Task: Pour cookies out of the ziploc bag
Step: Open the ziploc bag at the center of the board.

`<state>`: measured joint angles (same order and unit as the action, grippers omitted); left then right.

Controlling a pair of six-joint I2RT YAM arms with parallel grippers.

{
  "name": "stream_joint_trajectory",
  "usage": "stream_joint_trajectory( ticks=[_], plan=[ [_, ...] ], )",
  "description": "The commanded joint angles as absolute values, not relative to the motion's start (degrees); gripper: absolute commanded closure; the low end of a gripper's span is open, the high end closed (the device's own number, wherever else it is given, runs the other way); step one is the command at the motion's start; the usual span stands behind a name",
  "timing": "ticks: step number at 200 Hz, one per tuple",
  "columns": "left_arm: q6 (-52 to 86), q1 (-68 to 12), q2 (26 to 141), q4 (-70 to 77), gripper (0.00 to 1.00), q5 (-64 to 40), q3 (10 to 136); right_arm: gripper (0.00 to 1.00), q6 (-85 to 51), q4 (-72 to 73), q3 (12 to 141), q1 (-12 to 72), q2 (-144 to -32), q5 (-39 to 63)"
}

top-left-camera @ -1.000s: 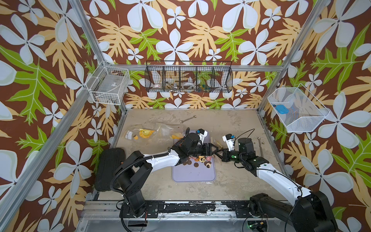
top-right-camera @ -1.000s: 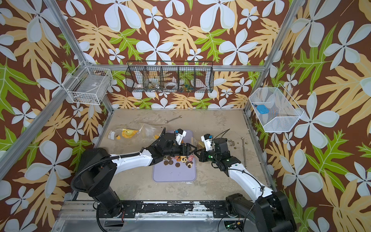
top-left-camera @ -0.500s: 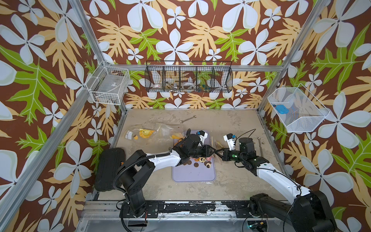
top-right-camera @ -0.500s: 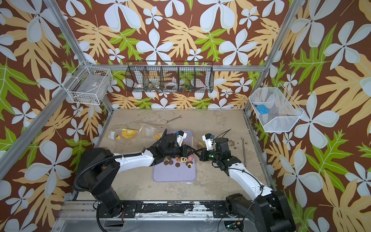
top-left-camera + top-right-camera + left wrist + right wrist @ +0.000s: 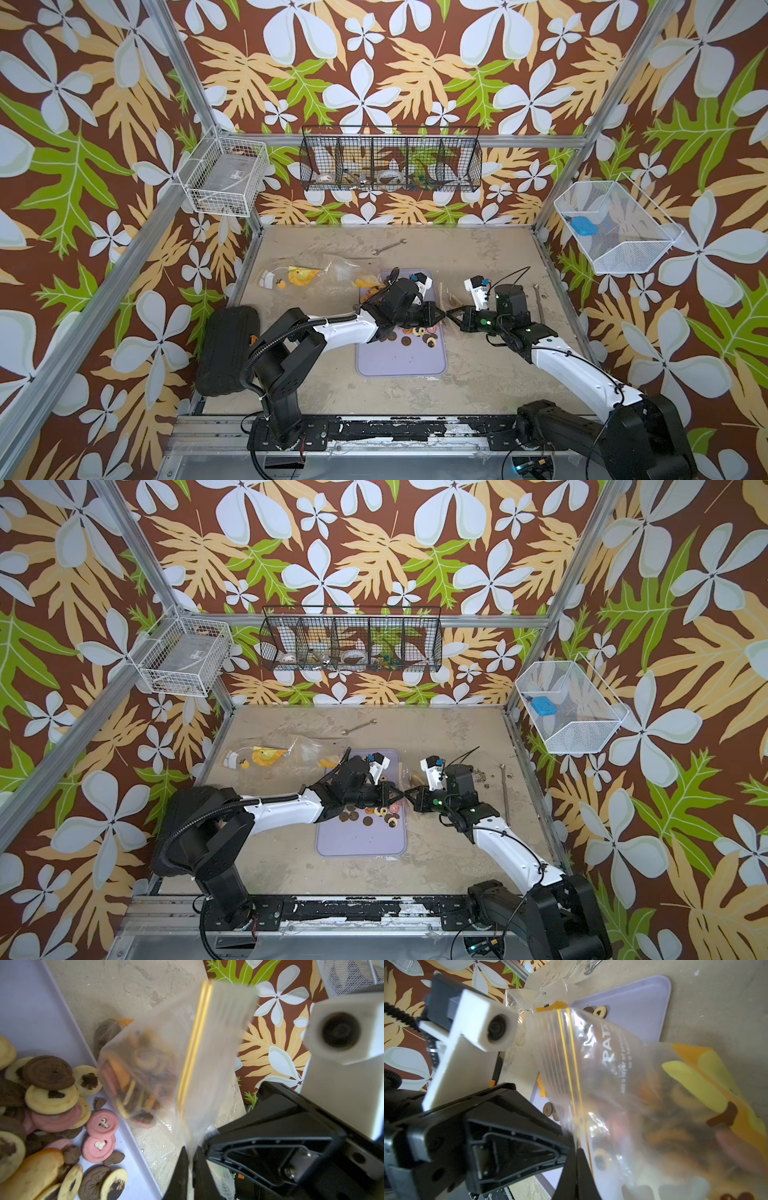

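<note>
The clear ziploc bag [image 5: 145, 1068], with a yellow zip line, hangs between my two grippers just past the right edge of the lilac tray [image 5: 399, 361]. It still holds several cookies [image 5: 664, 1126], blurred. My left gripper [image 5: 190, 1153] is shut on the bag's top edge, and in both top views [image 5: 440, 316] it meets my right gripper [image 5: 454, 318] tip to tip. That right gripper [image 5: 576, 1153] is shut on the same edge beside the zip line. Brown, tan and pink cookies [image 5: 52, 1095] lie heaped on the tray [image 5: 31, 1012].
Another clear bag with yellow contents [image 5: 299, 276] lies at the back left beside the tray. A wrench [image 5: 388, 246] lies further back, a thin metal rod [image 5: 539, 303] at the right. A black bulky object [image 5: 226, 349] sits at the left edge. Wire baskets [image 5: 390, 160] hang on the walls.
My left gripper, open a second ago, has closed on the bag's top edge. Both arms have stayed almost where they were, and the right gripper stayed shut.
</note>
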<state>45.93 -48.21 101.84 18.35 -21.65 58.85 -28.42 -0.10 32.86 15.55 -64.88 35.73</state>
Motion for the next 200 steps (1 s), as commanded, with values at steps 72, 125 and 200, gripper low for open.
stream_joint_trajectory(
  ticks=[72,125,200],
  plan=[
    [46.1,-48.4,101.6,18.7,1.0,-23.0,59.4,1.0,-26.9,-0.6,33.4,15.5,-64.2,34.1],
    [46.0,-48.4,100.4,18.5,1.0,-22.4,59.5,1.0,-22.2,-4.3,34.2,20.0,-62.4,21.3],
    [45.7,-48.3,100.2,17.2,1.0,-21.3,59.7,1.0,-17.8,-5.5,35.7,24.8,-61.3,5.2]
  ],
)
